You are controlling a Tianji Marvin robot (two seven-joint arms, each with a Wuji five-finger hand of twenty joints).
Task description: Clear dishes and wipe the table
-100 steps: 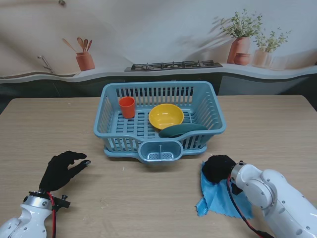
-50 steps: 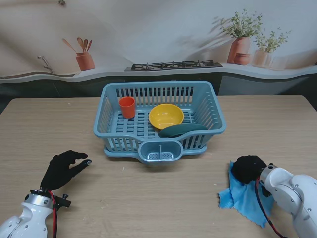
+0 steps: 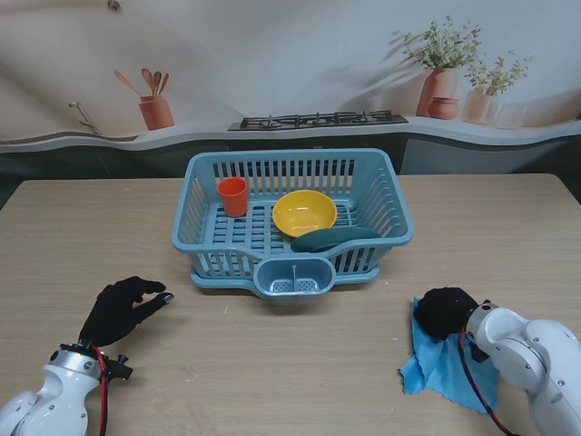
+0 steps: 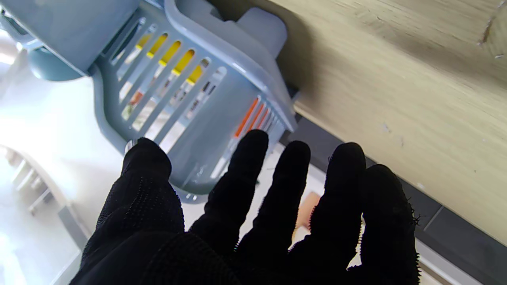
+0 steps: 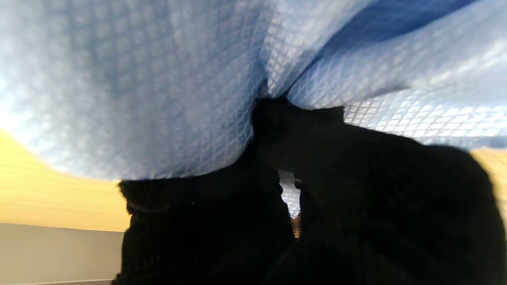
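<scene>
One hand (image 3: 447, 312) gripping blue cloth (image 3: 445, 368), wooden table (image 3: 300, 363)

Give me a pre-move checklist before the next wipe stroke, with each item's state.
1. Right hand on the cloth: ok, fingers bunched into it.
2. Cloth flat on the table: not ok, crumpled.
3. Left hand free: ok, open, holding nothing.
4. Cup, bowl and plate in the rack: ok.
5. Table wiped clean: cannot tell.

White arms, red cables, each robot hand (image 3: 122, 307) black-gloved.
</scene>
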